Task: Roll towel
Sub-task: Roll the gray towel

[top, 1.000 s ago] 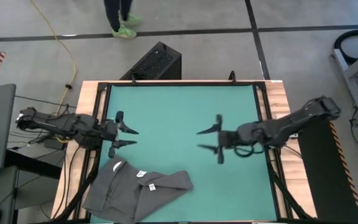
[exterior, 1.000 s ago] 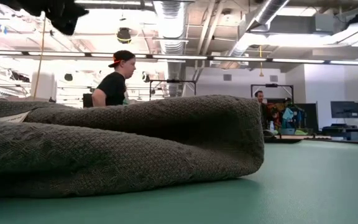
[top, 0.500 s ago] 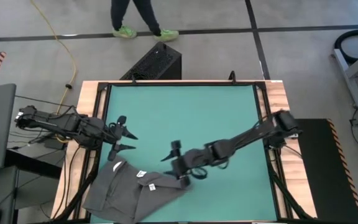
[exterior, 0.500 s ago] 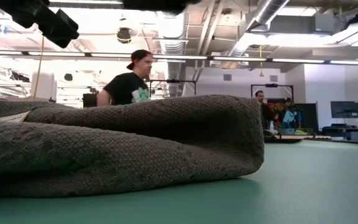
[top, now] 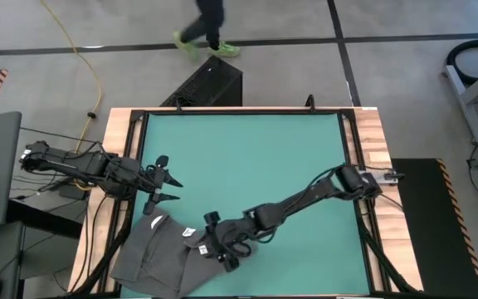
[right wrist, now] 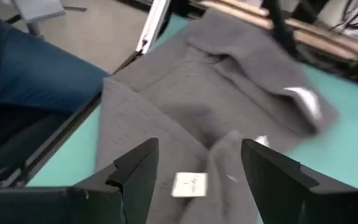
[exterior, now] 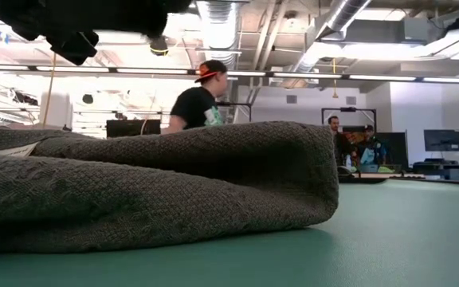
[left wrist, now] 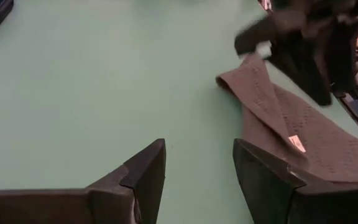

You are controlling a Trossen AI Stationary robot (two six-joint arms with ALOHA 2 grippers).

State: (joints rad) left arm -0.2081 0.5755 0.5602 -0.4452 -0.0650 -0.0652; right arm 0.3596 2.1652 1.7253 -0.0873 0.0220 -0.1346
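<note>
While the towel [top: 181, 253] lay crumpled at the frame's lower left, right gripper [top: 219, 248] hovered over it spread wide, left gripper [top: 169, 186] wide too just above; best to flatten it first, then pinch one edge

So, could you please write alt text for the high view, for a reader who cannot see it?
Seen from above, the right pincer hangs open over the crumpled dark grey towel at the near edge of the green mat, its arm stretched across the mat. The left pincer, also open, waits just beyond the towel near the mat's left side.
</note>
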